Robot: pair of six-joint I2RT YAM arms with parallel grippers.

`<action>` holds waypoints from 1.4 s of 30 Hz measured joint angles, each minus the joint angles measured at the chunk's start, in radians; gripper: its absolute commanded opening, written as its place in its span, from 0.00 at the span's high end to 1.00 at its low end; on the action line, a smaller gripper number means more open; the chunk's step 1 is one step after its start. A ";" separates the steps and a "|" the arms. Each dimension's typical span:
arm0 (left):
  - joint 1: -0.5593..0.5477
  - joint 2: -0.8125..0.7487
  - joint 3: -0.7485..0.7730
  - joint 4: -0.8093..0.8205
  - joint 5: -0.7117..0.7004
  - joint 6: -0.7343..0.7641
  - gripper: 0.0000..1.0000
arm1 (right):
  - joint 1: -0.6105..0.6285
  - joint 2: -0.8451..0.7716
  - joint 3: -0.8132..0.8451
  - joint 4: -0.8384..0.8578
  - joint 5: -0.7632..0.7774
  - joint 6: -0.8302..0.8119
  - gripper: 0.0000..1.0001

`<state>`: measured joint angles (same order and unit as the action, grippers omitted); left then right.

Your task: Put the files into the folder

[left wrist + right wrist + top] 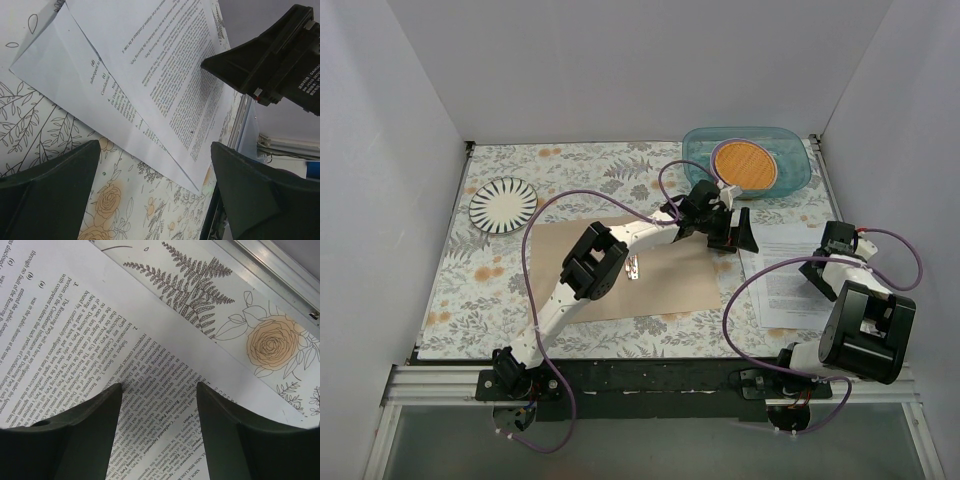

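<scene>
**Files: condition, position and clearance**

The files [785,290] are white sheets printed with dense black text. At least two lie stacked and fanned askew, so the lower sheet's corner and edge project past the upper one. They rest flat on the floral desk [620,165], outside the folder [660,285] and just beside its right edge, with a narrow strip of desk between.

The folder is a plain tan-brown rectangle lying flat, with a small metal clip [633,268] on its surface. The left arm crosses above it.

The left gripper [155,147] is off the folder's far right corner, fingers spread and holding nothing, facing the files' near edge. The right gripper [159,387] is over the files, on the side away from the folder, fingers spread above the printed top sheet. Contact with the paper cannot be determined.

**Clearance**

- Beyond the files, away from the folder: a metal rail [270,265] closes the desk edge.
- Beyond the folder's far right corner: a teal tray [795,160] holding an orange disc [744,165].
- Beyond the folder's far left corner: a striped plate [503,205], almost touching it.
</scene>
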<state>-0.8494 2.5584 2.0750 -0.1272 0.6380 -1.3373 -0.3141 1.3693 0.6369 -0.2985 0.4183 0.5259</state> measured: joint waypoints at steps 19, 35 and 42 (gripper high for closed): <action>-0.037 -0.023 -0.051 0.057 -0.130 -0.096 0.08 | -0.005 -0.045 -0.053 0.069 -0.043 -0.002 0.36; -0.036 -0.024 -0.051 0.060 -0.123 -0.200 0.44 | 0.022 -0.066 -0.059 0.035 -0.062 -0.006 0.37; -0.036 -0.024 -0.051 0.064 -0.099 -0.222 0.49 | 0.030 -0.067 -0.059 0.029 -0.062 -0.005 0.37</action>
<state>-0.8856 2.5343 2.0243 -0.0631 0.5388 -1.5597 -0.2844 1.3022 0.5777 -0.2695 0.3565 0.5209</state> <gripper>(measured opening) 0.521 0.637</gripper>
